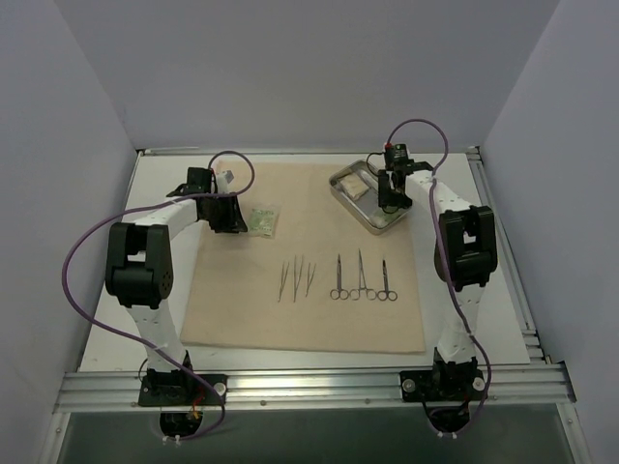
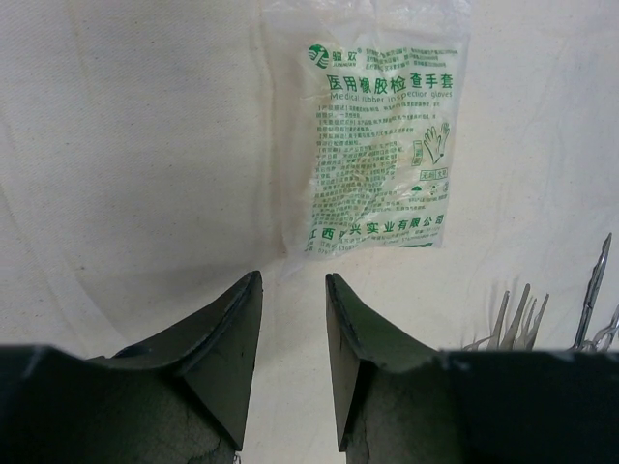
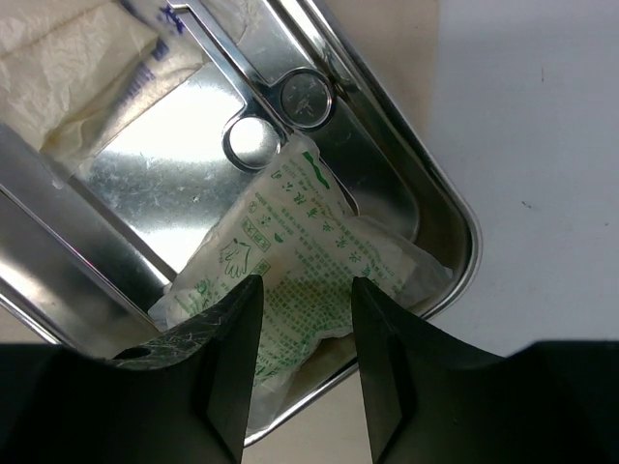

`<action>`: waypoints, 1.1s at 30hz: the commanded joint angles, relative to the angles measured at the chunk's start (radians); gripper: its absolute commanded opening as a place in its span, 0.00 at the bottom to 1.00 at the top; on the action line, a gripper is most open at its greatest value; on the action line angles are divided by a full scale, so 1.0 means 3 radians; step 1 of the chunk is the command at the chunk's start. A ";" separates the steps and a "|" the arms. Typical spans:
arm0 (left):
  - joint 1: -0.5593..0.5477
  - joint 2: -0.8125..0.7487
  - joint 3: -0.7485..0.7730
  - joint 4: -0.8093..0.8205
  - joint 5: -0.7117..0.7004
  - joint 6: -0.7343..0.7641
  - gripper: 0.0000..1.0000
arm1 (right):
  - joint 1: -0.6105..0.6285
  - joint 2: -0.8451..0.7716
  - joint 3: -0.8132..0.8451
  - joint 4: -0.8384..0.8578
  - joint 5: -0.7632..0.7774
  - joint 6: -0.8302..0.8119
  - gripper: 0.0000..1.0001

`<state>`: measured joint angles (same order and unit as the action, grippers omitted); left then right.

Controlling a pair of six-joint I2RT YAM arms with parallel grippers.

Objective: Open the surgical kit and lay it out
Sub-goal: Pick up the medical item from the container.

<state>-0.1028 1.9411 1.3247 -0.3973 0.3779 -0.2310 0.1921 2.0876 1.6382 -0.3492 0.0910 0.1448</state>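
Grasping step: right end effector (image 3: 305, 290), fingers spread, hangs over the green packet (image 3: 309, 232) in the steel tray (image 3: 455, 242); pinch its raised middle, clear of the rim.
Packet axis: slanted across the finger gap, printed bottom toward the ring handles (image 3: 290, 106).
Left end effector (image 2: 293, 280): spread, empty, near laid-out packet (image 2: 382, 145) on cloth (image 2: 145, 145).

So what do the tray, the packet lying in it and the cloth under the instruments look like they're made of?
Tray: polished metal, probably stainless steel; its floor mirrors the light.
Packet: thin clear plastic film, glossy and crinkled, printed green, pale contents showing through.
Cloth: beige fabric, seemingly woven, matte and softly creased; the fibre cannot be told.
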 commanded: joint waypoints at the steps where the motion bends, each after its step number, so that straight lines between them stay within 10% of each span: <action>1: 0.0010 -0.0196 0.0130 -0.0010 -0.0002 0.0039 0.42 | 0.0050 0.0077 0.0072 -0.0063 -0.0027 -0.0022 0.38; 13: 0.0010 -0.0202 0.0140 -0.0020 0.0044 0.0049 0.42 | 0.0076 -0.0020 0.0067 -0.0073 0.0024 -0.0043 0.00; 33: 0.0056 -0.0232 0.0161 -0.0041 0.0044 0.0095 0.42 | 0.0617 -0.0659 0.0261 0.0254 0.0331 -0.0733 0.00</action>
<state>-0.0994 1.9221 1.3270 -0.4080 0.3779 -0.2199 0.3241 1.9686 1.6657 -0.3164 0.1452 0.0093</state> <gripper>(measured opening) 0.418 0.002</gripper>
